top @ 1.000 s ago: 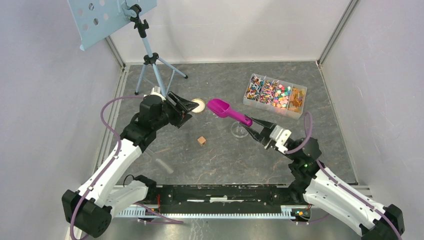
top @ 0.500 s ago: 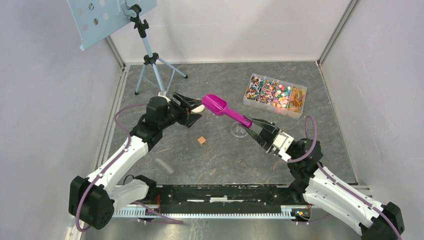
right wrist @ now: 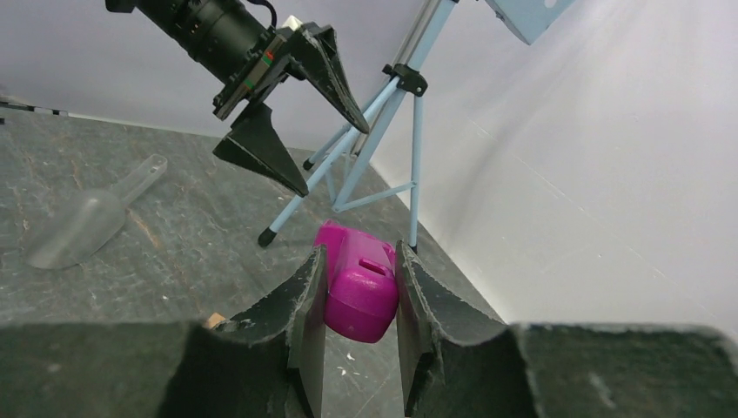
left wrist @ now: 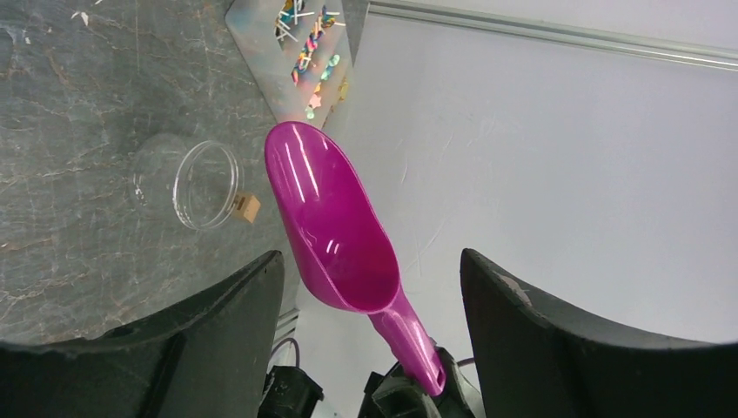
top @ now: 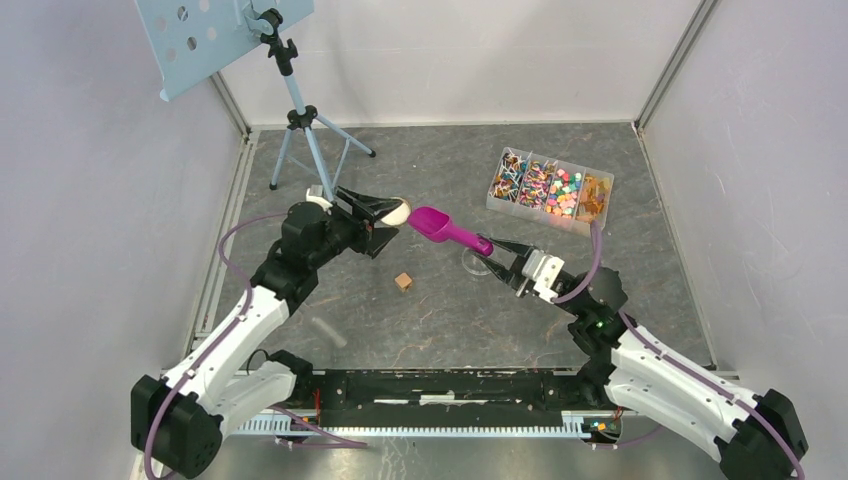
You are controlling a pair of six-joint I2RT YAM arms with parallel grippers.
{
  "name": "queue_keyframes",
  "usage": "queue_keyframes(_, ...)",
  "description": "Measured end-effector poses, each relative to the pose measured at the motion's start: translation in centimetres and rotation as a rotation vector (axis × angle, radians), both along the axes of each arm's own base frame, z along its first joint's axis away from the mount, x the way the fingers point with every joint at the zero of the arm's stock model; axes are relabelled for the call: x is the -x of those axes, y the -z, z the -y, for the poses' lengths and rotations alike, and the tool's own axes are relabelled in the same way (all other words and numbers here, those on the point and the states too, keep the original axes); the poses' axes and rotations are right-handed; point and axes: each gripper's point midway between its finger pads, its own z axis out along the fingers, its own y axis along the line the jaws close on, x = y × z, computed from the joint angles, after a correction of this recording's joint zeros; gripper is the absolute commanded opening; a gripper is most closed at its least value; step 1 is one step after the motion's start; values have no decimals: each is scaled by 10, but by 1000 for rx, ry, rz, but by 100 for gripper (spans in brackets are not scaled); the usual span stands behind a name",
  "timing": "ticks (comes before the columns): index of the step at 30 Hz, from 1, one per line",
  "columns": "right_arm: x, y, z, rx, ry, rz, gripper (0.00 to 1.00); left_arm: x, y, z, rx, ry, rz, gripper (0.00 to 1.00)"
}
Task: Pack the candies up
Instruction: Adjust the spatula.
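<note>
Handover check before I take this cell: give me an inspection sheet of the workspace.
Surface: dark marbled table.
Job's things: candies sorted in a clear divided box; magenta scoop empty.
Clutter: wooden cube, clear dish, clear scoop.
Grippers: left gripper open, facing the scoop bowl; right gripper shut on its handle.
Cables: purple cable looped along each arm, no snag seen.
Surroundings: tripod with blue board at the back; plain walls.

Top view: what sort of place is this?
Probably a robot test cell: white walls fence a grey table, a left arm and right arm are bolted at its edge, and a tripod stands inside.
</note>
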Motion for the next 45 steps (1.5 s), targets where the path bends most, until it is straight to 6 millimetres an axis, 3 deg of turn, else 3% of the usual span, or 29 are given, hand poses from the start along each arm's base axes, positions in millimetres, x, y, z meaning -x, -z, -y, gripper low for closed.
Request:
queue_keyframes(8, 4, -8, -6, -49, -39, -11, 6, -8, 23, 4, -16, 0, -75, 74)
queue_keyframes(16, 12, -10, -13, -79, -95, -18, 8, -10, 29, 5, -20, -2, -93, 65)
queue_keyframes(23, 14, -3, -16, -94, -116, -54, 12, -9, 38, 5, -23, -3, -110, 45)
queue_keyframes(25, 15, -2, -17, -100, -120, -58, 14, -8, 41, 4, -24, -4, -119, 35)
queue_keyframes(27, 15, -3, -18, -108, -122, -56, 22, -8, 42, 4, -22, -6, -122, 21)
queue_keyframes(30, 15, -7, -17, -125, -120, -53, 41, -6, 41, 3, -8, -14, -126, 3)
queue_keyframes(37, -1, 11, -31, -79, -101, -276, 77, -1, 36, -2, 11, -34, -118, 2)
queue_keyframes(42, -9, 21, -36, -41, -79, -417, 77, 1, 32, -3, 28, -39, -119, 2)
queue_keyframes(45, -14, 29, -41, 7, -59, -476, 74, 4, 41, -6, 5, -51, -159, 2)
